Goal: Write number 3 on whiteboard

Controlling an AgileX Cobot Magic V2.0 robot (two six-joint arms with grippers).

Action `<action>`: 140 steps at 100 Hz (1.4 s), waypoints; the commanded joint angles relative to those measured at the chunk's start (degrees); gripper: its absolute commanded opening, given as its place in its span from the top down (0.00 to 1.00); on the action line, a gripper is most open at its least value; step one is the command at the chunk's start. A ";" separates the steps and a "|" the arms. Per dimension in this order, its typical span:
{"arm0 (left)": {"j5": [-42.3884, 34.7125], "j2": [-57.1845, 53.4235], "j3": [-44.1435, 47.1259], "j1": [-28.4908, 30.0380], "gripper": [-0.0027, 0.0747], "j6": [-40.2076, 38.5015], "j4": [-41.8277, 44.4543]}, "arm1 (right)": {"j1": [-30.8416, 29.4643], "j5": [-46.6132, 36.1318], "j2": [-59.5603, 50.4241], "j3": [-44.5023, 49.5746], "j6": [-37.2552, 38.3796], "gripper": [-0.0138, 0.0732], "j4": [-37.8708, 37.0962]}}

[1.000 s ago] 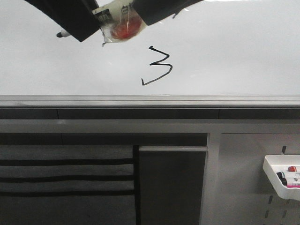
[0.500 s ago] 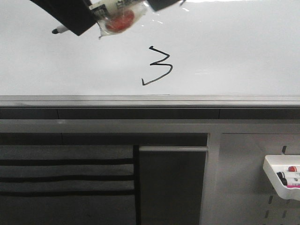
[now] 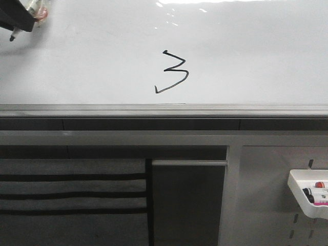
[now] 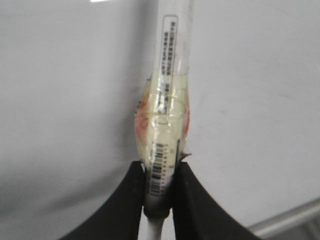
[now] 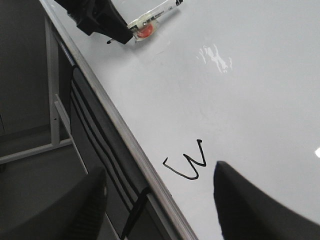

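The 3 (image 3: 172, 72) sits finished low on the whiteboard (image 3: 256, 56). Left fingers (image 4: 158, 197) grip the marker (image 4: 167, 125), well off the digit; right fingers (image 5: 155, 200) gape empty. Probably only parking the marker remains

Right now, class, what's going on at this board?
A black number 3 is already drawn on the whiteboard. The left gripper, shut on a taped marker, sits at the board's upper-left corner, away from the digit. The right gripper is open and holds nothing, held back from the board, facing the digit.
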 commanded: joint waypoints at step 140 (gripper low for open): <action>10.94 -10.58 0.96 1.93 0.51 -1.13 11.28 | -5.86 2.58 -7.86 -1.65 34.20 0.37 -14.54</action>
